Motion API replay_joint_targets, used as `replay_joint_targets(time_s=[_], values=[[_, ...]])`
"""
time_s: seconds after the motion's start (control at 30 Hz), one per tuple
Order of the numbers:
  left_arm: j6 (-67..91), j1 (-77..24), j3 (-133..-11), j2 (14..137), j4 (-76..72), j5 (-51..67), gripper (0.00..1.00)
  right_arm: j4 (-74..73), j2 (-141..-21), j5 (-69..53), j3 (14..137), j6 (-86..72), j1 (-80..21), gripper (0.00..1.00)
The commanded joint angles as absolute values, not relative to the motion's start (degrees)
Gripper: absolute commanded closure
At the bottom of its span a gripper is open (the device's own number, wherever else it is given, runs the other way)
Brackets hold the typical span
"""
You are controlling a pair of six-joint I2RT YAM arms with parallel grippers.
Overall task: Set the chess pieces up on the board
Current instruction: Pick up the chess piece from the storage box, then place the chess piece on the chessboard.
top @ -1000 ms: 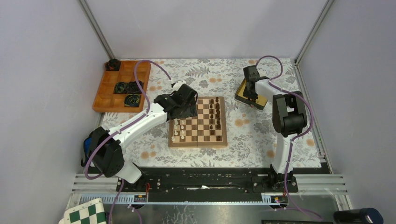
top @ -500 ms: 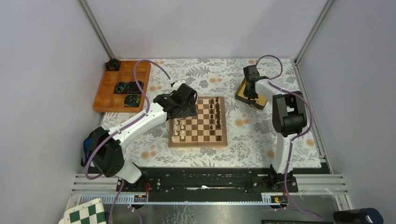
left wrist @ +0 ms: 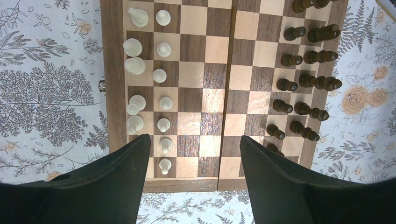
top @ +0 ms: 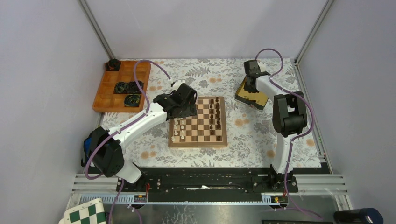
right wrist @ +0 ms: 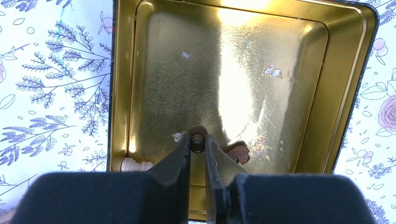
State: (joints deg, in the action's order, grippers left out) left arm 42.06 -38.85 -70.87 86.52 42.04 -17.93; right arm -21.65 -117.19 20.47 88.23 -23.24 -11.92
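The board lies mid-table, with cream chess pieces in two columns on its left and dark brown chess pieces on its right. My left gripper hovers open over the board's end edge, its jaws empty; from above the left gripper sits at the board's far-left corner. My right gripper is shut on a dark brown chess piece, held above the gold tin. A cream piece and another brown piece lie in the tin.
An orange compartment tray with black ring-shaped items sits at the far left. The gold tin stands right of the board under my right gripper. A green-and-white checkered board pokes out below the arm bases. A floral cloth covers the table.
My right gripper has closed on the dark brown piece in the tin and risen slightly toward the back. The left arm has barely moved.
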Motion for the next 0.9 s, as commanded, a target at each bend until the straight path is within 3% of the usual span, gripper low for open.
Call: replay_joint_targets(time_s=[0.0, 0.47, 0.87], values=[[41.92, -38.44, -70.24, 85.93, 39.56, -17.87, 0.22, -23.32, -112.69, 21.49, 90.66, -21.72, -11.69, 1.0], [43.34, -38.47, -70.23, 85.59, 39.46, -17.09, 0.22, -27.19, -101.85, 17.2, 86.53, -18.82, -14.88, 1.0], [45.28, -38.17, -69.1, 83.36, 40.46, -17.06, 0.22, -30.47, -83.87, 19.48, 73.05, -19.37, -33.96, 1.0]])
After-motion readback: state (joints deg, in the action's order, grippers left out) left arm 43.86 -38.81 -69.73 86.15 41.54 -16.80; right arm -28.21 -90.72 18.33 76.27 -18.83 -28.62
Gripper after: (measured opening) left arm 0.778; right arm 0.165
